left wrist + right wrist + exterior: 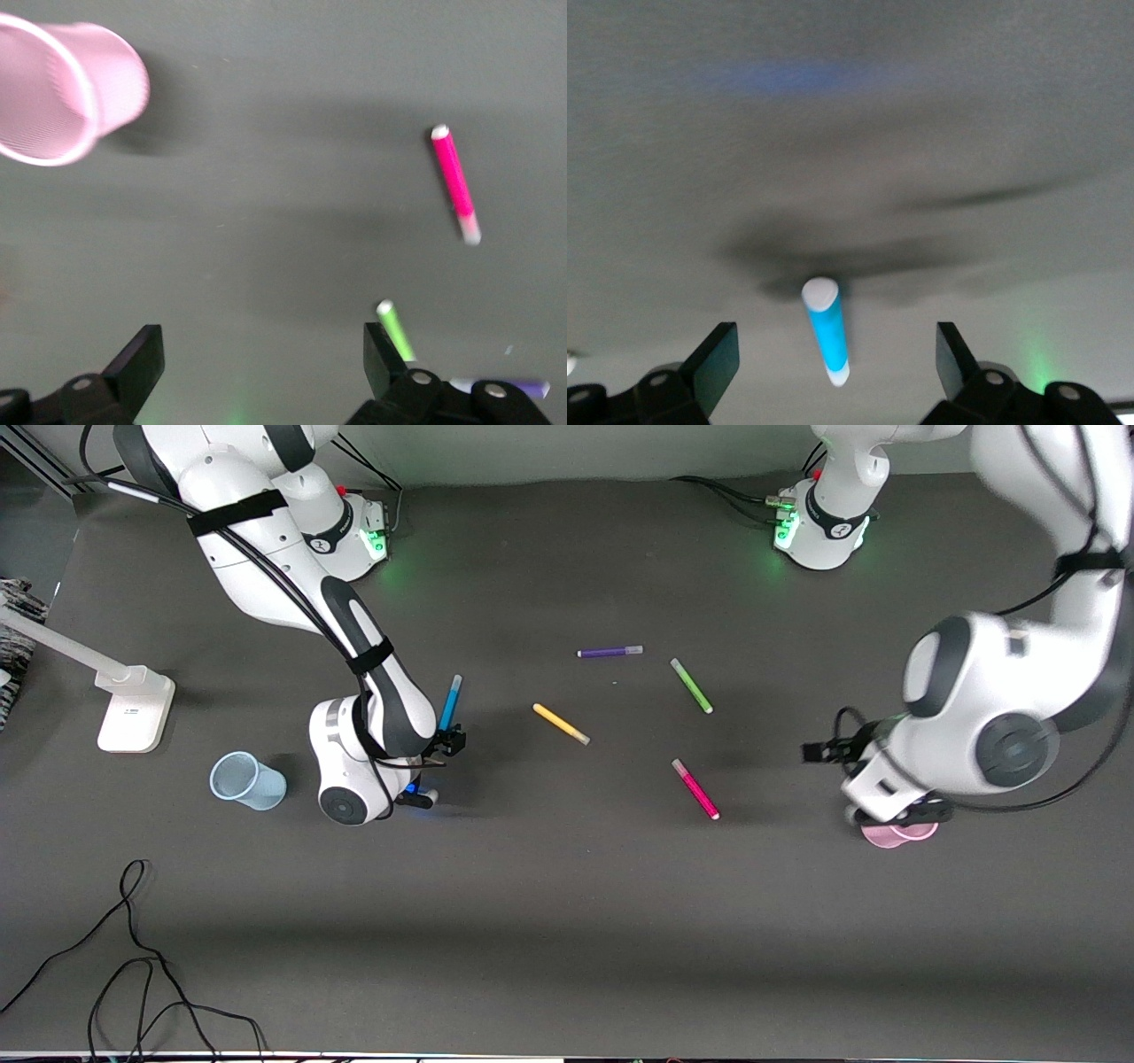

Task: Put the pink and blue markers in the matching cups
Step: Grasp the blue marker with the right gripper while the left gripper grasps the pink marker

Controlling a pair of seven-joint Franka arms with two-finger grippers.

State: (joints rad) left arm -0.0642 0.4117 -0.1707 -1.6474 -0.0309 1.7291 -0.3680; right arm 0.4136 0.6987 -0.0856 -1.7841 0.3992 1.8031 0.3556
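The blue marker (450, 704) lies on the dark table; in the right wrist view (825, 332) its end shows between my open fingers. My right gripper (835, 341) is open and empty, low over the marker's nearer end (418, 795). The pale blue cup (248, 781) stands beside the right arm, toward that arm's end of the table. The pink marker (696, 789) lies mid-table and also shows in the left wrist view (454, 181). My left gripper (263, 341) is open and empty, above the pale pink cup (897, 834), which shows apart from the fingers (58, 88).
A purple marker (609, 652), a green marker (691, 685) and a yellow marker (561, 724) lie mid-table, farther from the front camera than the pink one. A white stand (133, 708) sits at the right arm's end. Black cables (133, 965) lie near the front edge.
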